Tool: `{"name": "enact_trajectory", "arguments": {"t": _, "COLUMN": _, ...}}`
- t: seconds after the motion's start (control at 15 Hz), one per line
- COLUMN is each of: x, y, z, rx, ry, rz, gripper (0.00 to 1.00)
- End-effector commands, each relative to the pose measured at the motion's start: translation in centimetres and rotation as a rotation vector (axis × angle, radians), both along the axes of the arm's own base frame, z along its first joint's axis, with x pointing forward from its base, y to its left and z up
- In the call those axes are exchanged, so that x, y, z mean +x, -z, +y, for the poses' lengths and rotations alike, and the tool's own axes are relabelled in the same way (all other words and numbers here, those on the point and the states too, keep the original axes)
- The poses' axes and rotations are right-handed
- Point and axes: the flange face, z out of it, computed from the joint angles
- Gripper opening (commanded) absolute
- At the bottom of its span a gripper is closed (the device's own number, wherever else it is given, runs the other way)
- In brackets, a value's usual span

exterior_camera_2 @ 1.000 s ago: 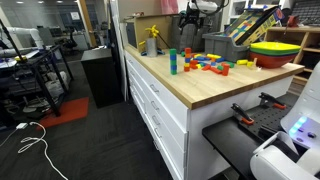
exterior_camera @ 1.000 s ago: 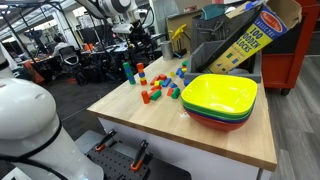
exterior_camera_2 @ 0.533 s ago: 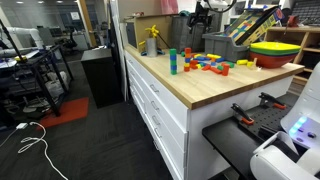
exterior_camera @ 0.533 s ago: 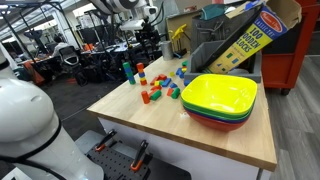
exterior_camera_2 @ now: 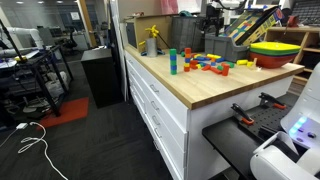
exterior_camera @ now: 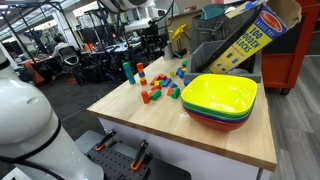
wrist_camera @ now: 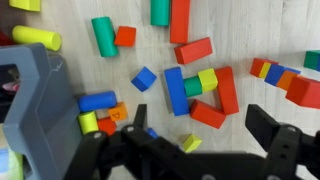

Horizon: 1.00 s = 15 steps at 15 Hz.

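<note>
Wrist view: grey container (wrist_camera: 35, 95) sat at left; claw (wrist_camera: 205, 150) hung with fingers apart, empty, over loose blocks (wrist_camera: 177, 92).
Exterior view: stacked bowls (exterior_camera: 220, 97) lay right of the blocks, unseen from the wrist.
Surface: wooden table (exterior_camera: 200, 140).
Room: cluttered lab (exterior_camera: 60, 55).

In an exterior view the camera is standing off the table (exterior_camera: 150, 125) corner at mid distance, with the bowls (exterior_camera: 222, 98) at three o'clock. In an exterior view it is sitting lower, looking along the table (exterior_camera_2: 200, 88) edge toward two o'clock. The wrist camera is looking straight down, close over the blocks (wrist_camera: 195, 85) that both exterior views are sharing.
</note>
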Motion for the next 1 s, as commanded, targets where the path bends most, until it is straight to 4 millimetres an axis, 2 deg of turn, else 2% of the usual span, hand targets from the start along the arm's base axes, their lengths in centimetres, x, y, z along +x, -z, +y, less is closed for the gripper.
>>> {"name": "enact_trajectory", "arguments": {"t": 0.0, "x": -1.4, "y": -0.2, "z": -0.7, "rx": -0.016, "ry": -0.029, "rz": 0.048, "gripper": 1.00}}
{"name": "enact_trajectory", "arguments": {"t": 0.33, "x": -1.6, "y": -0.6, "z": -0.2, "rx": 0.033, "ry": -0.049, "rz": 0.035, "gripper": 1.00}}
{"name": "enact_trajectory", "arguments": {"t": 0.4, "x": -0.6, "y": 0.4, "z": -0.2, "rx": -0.001, "ry": -0.012, "rz": 0.047, "gripper": 1.00}}
{"name": "enact_trajectory", "arguments": {"t": 0.93, "x": -0.6, "y": 0.0, "z": -0.1, "rx": 0.014, "ry": -0.031, "rz": 0.038, "gripper": 1.00}}
